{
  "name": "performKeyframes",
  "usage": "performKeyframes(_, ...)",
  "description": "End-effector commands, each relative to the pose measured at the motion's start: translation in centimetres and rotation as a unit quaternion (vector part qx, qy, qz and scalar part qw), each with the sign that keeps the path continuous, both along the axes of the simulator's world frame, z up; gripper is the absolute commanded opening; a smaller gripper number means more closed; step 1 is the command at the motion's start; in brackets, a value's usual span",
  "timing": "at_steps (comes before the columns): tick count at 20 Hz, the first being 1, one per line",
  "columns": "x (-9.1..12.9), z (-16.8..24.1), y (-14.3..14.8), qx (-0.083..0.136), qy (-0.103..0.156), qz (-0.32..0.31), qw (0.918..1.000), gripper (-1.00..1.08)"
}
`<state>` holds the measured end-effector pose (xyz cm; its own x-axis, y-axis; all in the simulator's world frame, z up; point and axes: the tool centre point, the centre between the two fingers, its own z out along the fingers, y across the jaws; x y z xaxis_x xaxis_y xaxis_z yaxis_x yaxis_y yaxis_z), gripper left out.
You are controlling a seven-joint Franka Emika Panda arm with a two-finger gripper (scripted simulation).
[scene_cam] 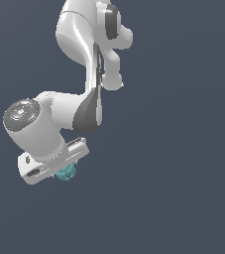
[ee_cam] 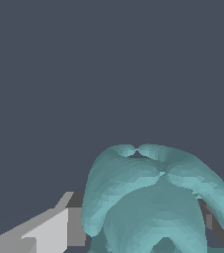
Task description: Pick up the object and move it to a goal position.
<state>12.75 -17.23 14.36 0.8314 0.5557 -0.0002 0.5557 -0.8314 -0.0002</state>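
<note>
The object (scene_cam: 66,173) is a small teal-cyan bumpy lump just under the white robot hand, at the exterior view's lower left. My gripper (scene_cam: 63,170) points down and away from that camera, and its fingers are mostly hidden behind the hand. In the wrist view the object (ee_cam: 153,197) fills the lower middle as rounded teal lobes. It sits between a light grey finger (ee_cam: 49,232) on one side and a darker finger (ee_cam: 216,223) on the other, touching both. My gripper (ee_cam: 143,234) is shut on it.
The white arm links (scene_cam: 91,54) rise above the hand toward the exterior view's top. Everything else is a plain dark blue-grey background (scene_cam: 183,173). No table edge, other object or marker shows.
</note>
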Motion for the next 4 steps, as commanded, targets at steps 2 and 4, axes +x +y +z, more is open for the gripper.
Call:
performKeyframes(2, 0.21, 0.09, -0.12, 0.0, 0.0, 0.0, 1.0, -1.0)
performKeyframes(4, 0.23, 0.09, -0.12, 0.0, 0.0, 0.0, 1.0, -1.0)
